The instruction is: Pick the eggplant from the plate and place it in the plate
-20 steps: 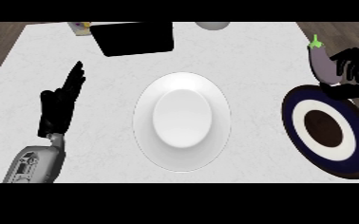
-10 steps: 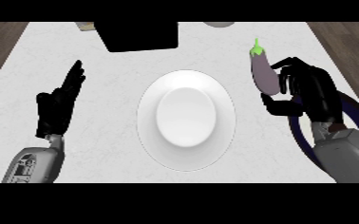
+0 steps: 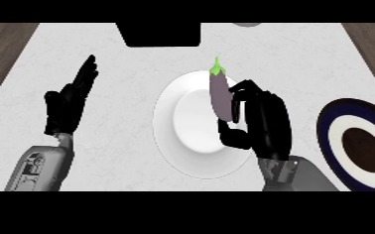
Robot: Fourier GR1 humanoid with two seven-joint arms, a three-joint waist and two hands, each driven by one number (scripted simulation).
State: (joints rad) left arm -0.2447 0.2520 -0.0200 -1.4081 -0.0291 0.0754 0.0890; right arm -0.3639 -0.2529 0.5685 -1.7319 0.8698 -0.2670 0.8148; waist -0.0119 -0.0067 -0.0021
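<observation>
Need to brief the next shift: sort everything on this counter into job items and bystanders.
Job items:
eggplant, held in the right hand
white plate
dark-rimmed plate

Bystanders:
left hand, resting open at the view's left
black object at the far edge
grey object

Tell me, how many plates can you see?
2. A white plate sits in the middle of the counter, under the eggplant held by the right hand. A dark blue plate is at the right edge, partly cut off.

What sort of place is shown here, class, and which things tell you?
Probably a kitchen counter: a pale marbled counter top bears a white plate and a dark-rimmed plate, and the right hand holds an eggplant.
</observation>
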